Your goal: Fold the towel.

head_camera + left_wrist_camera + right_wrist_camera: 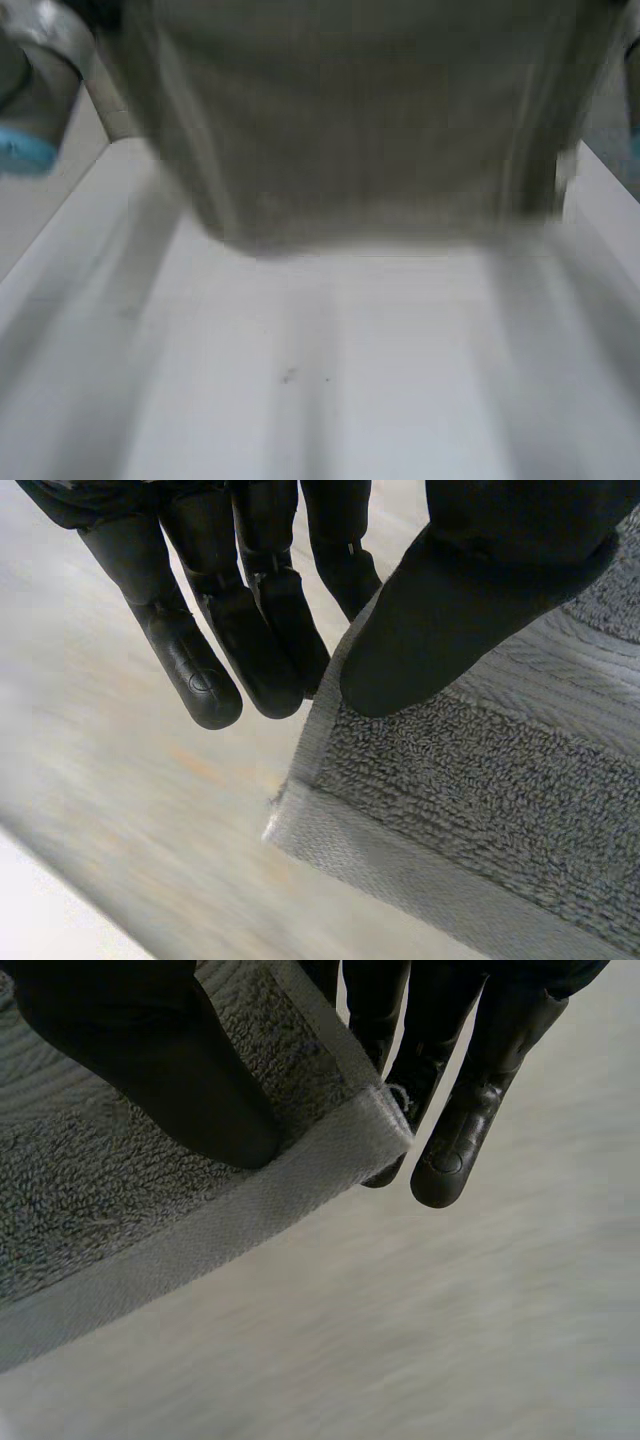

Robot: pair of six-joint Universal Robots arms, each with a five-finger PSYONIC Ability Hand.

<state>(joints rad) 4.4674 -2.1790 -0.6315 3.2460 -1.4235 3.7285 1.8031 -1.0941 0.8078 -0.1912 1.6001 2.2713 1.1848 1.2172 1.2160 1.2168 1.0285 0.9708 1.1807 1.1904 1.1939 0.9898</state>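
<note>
A grey terry towel (350,120) hangs lifted above the white table (330,380), its lower edge just over the table's far part. My left hand (470,610) pinches one corner of the towel (470,810) between thumb and fingers (260,640). My right hand (150,1060) pinches another corner of the towel (150,1210) the same way, thumb on top and fingers (470,1110) behind the hem. In the head view the left arm (40,90) and the right arm (620,90) flank the raised cloth.
The table top is flat. Bare white surface lies under and in front of the hanging towel.
</note>
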